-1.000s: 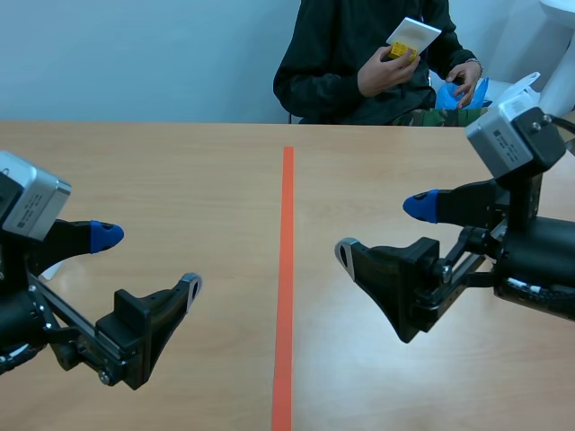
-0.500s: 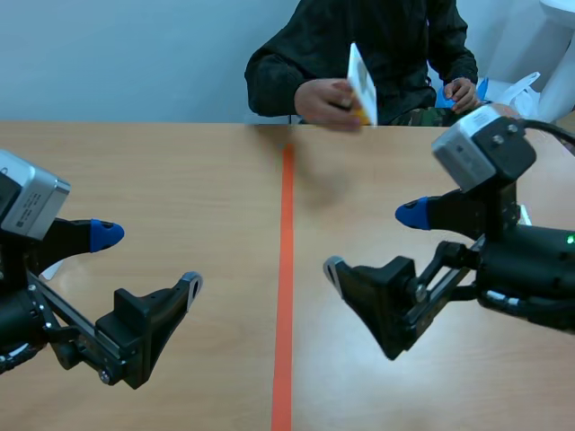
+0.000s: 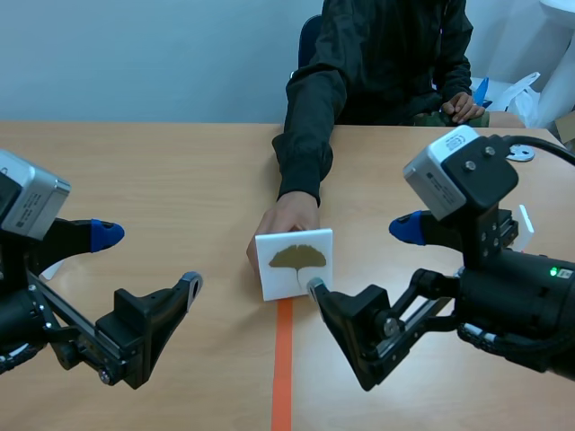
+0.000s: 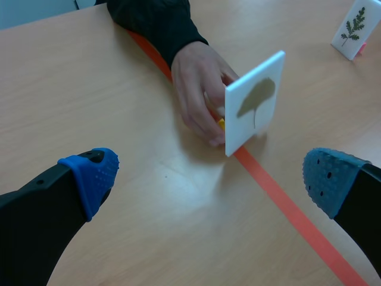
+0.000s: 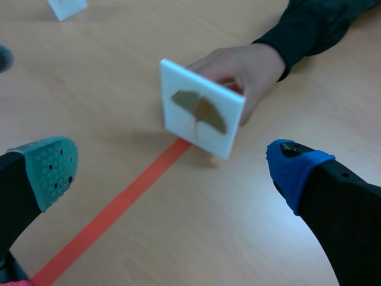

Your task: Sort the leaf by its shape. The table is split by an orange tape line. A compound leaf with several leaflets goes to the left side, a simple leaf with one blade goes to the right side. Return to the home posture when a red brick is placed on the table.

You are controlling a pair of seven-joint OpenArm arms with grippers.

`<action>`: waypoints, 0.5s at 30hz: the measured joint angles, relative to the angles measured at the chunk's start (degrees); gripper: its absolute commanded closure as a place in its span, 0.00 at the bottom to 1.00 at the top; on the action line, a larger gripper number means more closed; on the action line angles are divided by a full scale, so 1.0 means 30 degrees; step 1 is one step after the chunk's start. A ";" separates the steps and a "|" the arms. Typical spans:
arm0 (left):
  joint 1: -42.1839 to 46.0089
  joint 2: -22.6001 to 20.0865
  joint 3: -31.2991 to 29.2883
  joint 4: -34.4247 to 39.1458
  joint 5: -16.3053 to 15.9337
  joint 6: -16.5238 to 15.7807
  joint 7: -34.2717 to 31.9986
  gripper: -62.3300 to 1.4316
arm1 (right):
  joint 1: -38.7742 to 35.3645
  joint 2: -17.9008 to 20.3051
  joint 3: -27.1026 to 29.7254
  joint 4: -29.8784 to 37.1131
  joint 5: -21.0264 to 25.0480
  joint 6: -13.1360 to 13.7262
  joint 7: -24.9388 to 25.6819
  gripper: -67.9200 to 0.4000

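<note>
Two grippers hang above the table (image 3: pixel 180 171), one on each side of the orange tape line (image 3: pixel 282 368). The left gripper (image 3: pixel 149 260) is spread wide, with nothing between its fingers. The right gripper (image 3: pixel 360 259) is likewise wide apart and holds nothing.

A white card (image 3: pixel 295 262) stands upright on the tape line, about midway between the table's near and far edges. Its face carries a single fan-shaped, olive-brown leaf on a thin stalk. A person's hand (image 3: pixel 286 215) reaches in from the table's far edge and grips the card from behind.

In the left wrist view the card (image 4: pixel 255 107) stands ahead of the left gripper (image 4: pixel 211 179), on the tape line (image 4: pixel 286 205), with the hand (image 4: pixel 199 89) at its back. A second white card (image 4: pixel 355 27), bearing a leaf of many small leaflets, stands well apart from the first.

In the right wrist view the card (image 5: pixel 199 110) stands ahead of the right gripper (image 5: pixel 174 165), with the hand (image 5: pixel 238 65) behind it.
</note>
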 measured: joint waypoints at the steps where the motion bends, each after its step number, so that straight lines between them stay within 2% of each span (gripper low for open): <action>1: 0.0000 0.0000 0.0000 0.0000 0.0000 0.0000 0.0000 0.00 | 0.0000 0.0000 0.0007 0.0000 -0.0175 -0.0073 0.0000 0.00; 15: 0.0000 0.0000 0.0000 0.0000 0.0000 -0.0007 0.0000 0.00 | 0.0036 0.0000 0.0007 0.0000 -0.0160 -0.0051 0.0219 0.00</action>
